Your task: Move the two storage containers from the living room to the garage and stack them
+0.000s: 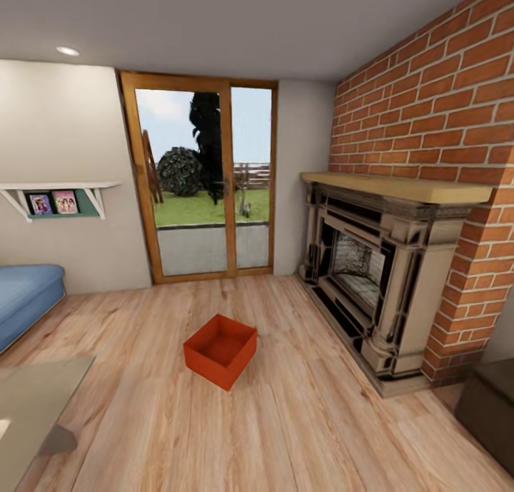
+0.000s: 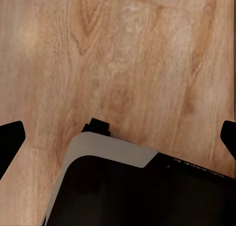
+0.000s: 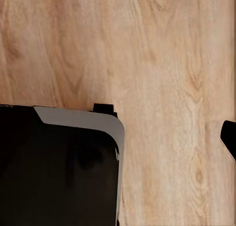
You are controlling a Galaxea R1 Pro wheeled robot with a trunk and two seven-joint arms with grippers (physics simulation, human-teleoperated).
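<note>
One orange-red open-top storage container (image 1: 220, 350) sits empty on the light wood plank floor (image 1: 285, 420) of the living room, a little ahead of me in the head view. My left gripper (image 2: 119, 137) hangs open over bare planks, a black fingertip (image 2: 10, 142) at each side, above my dark base (image 2: 137, 191). My right gripper (image 3: 118, 137) is also spread wide, with one fingertip (image 3: 229, 137) visible beside the base (image 3: 59, 167). Neither holds anything. The garage is out of view.
A red brick fireplace (image 1: 371, 278) lines the right wall, with a dark bench end (image 1: 489, 406) near it. Glass doors (image 1: 203, 185) stand straight ahead. A blue sofa (image 1: 25, 299) and a glass table (image 1: 36, 406) are at the left.
</note>
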